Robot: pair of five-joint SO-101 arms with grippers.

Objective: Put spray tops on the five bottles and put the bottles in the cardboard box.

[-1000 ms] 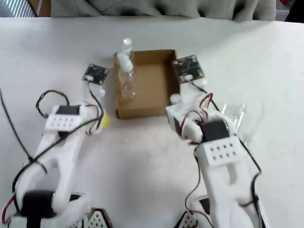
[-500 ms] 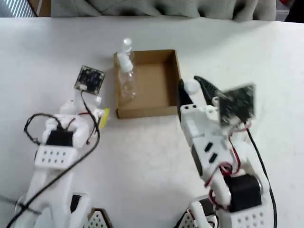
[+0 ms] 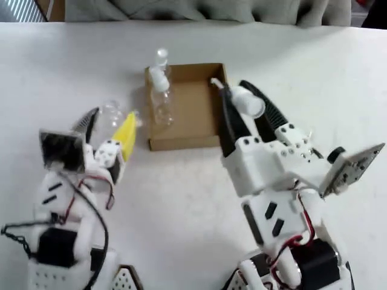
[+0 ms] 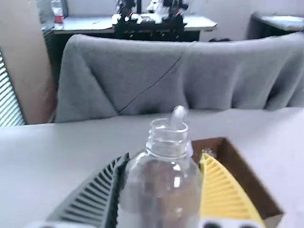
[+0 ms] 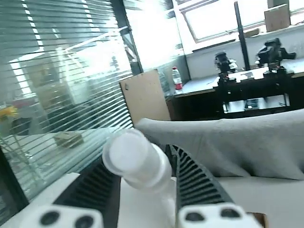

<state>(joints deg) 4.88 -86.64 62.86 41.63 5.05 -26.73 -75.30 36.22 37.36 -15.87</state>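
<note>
A capless bottle (image 4: 164,185) is held between the fingers (image 4: 223,194) of the left gripper (image 3: 113,115), a spray top (image 5: 137,159) by the right gripper (image 3: 231,86); misalignment at the neck could dislodge either.

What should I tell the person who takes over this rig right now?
Left hand: shut on an open bottle, upright, left of the box.
Right hand: shut on a spray top, by the box's right wall.
Done: one topped bottle lies in the box, along its left wall.
Left: fit this top on the held bottle, box it, then handle the other bottles.
</note>
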